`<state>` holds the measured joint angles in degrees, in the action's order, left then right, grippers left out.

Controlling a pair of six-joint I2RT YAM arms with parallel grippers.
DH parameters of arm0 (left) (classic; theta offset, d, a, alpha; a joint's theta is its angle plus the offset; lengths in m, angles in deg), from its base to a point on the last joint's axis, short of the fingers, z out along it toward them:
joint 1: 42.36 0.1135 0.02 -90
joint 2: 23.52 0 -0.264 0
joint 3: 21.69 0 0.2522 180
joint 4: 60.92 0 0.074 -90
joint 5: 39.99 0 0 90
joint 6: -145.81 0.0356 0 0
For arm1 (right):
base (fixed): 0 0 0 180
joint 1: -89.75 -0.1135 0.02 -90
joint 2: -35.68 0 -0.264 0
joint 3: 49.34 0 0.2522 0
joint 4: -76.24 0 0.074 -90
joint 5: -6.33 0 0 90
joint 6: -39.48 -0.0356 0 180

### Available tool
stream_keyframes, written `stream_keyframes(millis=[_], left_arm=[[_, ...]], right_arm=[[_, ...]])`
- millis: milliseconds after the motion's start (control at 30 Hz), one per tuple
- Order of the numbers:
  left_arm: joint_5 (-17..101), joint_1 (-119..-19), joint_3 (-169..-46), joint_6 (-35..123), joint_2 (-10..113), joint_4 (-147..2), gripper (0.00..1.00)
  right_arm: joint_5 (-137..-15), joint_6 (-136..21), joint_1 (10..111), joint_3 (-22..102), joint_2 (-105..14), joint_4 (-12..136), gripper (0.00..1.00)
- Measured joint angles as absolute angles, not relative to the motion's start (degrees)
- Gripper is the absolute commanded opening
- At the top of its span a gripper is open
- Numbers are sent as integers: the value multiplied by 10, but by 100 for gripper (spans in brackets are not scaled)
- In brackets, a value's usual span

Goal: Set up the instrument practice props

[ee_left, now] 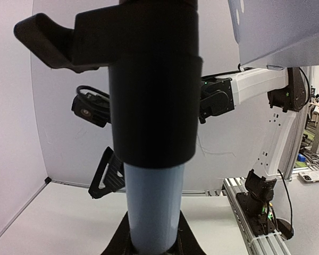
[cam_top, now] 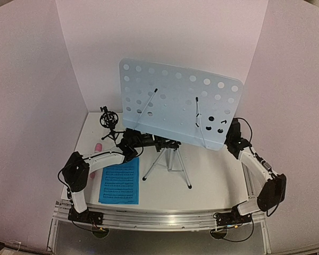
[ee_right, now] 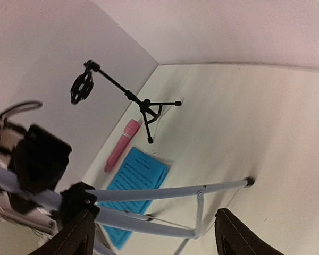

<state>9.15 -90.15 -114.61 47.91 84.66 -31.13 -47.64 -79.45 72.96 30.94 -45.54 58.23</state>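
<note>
One music stand (cam_top: 178, 109): top-heavy, rigid, probably light; best gripped on central pole (ee_left: 149, 212). Left gripper (cam_top: 141, 139) clamped on pole; right gripper (ee_right: 154, 239) spread apart, holding nothing.

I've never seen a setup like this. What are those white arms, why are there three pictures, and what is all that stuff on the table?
Two robot arms are bolted to a table's near edge. One picture looks down from above; the other two come from cameras on each wrist. A pale-blue music stand stands on a silver tripod. The left gripper is closed around the stand's pole, seen up close in its wrist view. The right gripper is open and holds nothing. On the table lie blue sheet music and a pink microphone, beside a small black microphone holder.
</note>
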Motion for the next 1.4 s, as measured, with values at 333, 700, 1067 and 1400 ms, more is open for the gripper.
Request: stream_keyframes(millis=[333, 700, 1067, 1400], left_arm=[[91, -901, -1146, 479, 848, -308, 0], [83, -899, -1150, 473, 853, -301, 0], [81, -899, -1154, 472, 857, -301, 0], [80, -899, -1157, 472, 860, -302, 0]], right_arm=[[-389, -299, 729, 260, -452, 673, 72], [-386, 34, 684, 237, -452, 693, 58], [-415, 142, 622, 237, -452, 685, 41], [-423, 156, 618, 262, -477, 688, 3]])
